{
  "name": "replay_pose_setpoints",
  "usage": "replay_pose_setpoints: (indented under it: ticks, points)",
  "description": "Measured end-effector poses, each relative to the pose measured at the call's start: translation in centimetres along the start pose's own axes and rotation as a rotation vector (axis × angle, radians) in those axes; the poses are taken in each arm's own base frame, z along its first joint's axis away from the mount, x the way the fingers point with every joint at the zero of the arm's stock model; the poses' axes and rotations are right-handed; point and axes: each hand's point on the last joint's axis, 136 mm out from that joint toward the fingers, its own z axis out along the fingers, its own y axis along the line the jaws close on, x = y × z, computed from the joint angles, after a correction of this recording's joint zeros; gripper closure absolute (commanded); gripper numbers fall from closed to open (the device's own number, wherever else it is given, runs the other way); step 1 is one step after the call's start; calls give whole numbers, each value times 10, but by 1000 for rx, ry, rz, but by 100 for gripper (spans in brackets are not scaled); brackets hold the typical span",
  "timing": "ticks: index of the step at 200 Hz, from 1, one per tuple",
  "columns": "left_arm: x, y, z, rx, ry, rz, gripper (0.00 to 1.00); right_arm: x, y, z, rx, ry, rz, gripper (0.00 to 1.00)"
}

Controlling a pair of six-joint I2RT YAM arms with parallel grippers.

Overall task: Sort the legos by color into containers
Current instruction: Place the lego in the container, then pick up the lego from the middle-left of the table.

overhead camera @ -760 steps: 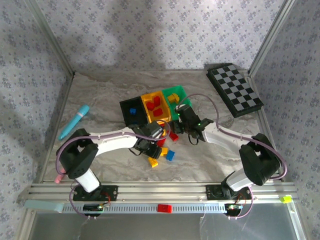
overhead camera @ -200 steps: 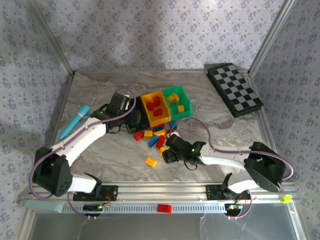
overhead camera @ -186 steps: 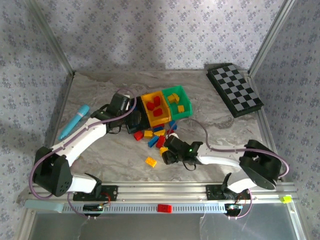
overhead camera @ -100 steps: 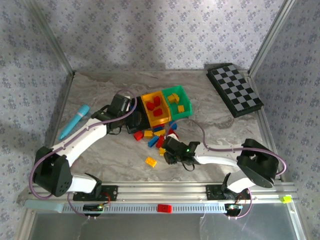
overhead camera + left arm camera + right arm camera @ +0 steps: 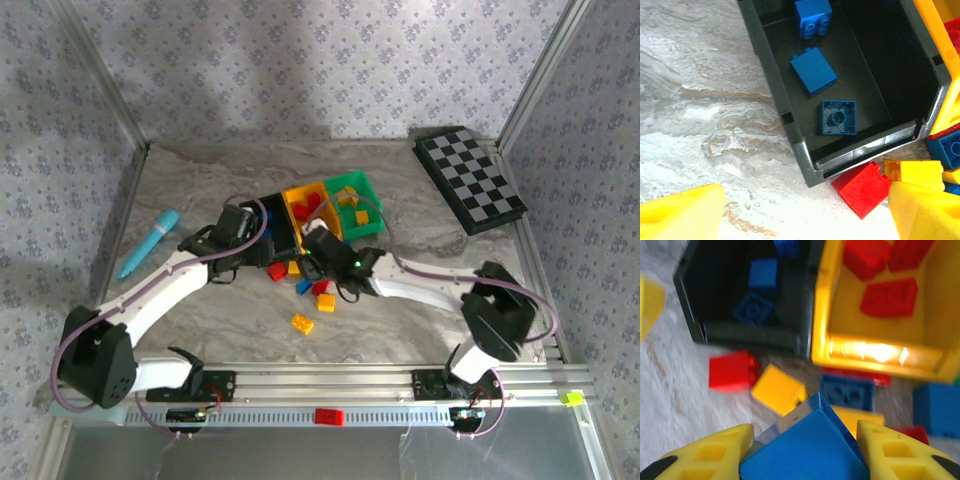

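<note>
Loose legos (image 5: 303,280) crowd the front of the black bin (image 5: 771,85), yellow bin (image 5: 821,305) and green bin (image 5: 370,195), a red brick (image 5: 862,189) just beside the black bin's corner. My right gripper (image 5: 802,455) clamps a blue brick (image 5: 805,440) over that pile; my left gripper (image 5: 802,215) hangs spread wide and empty by the black bin, three blue bricks (image 5: 814,70) inside

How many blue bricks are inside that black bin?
3 blue bricks in the black bin: one at the far end, one in the middle, one upside down by the near wall. More may hide beyond the frame.
</note>
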Motion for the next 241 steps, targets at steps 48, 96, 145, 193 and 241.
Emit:
replay_pose_setpoints:
  ticks: [48, 96, 145, 193, 241]
  points:
    - [23, 16, -11, -14, -5, -44, 15, -44, 24, 47, -75, -1, -17, 56]
    - [40, 27, -14, -29, 17, -69, 15, -70, 29, 80, -112, 13, -13, 41]
    - [44, 19, -20, 43, 8, -59, 17, -75, 22, 89, -109, 24, -10, 35]
    - [70, -1, -9, 161, 79, -11, 17, -58, 15, 69, -114, 33, -13, 35]
    - [86, -50, -14, 319, 113, 138, 19, -49, -1, 22, -100, -23, -7, 35]
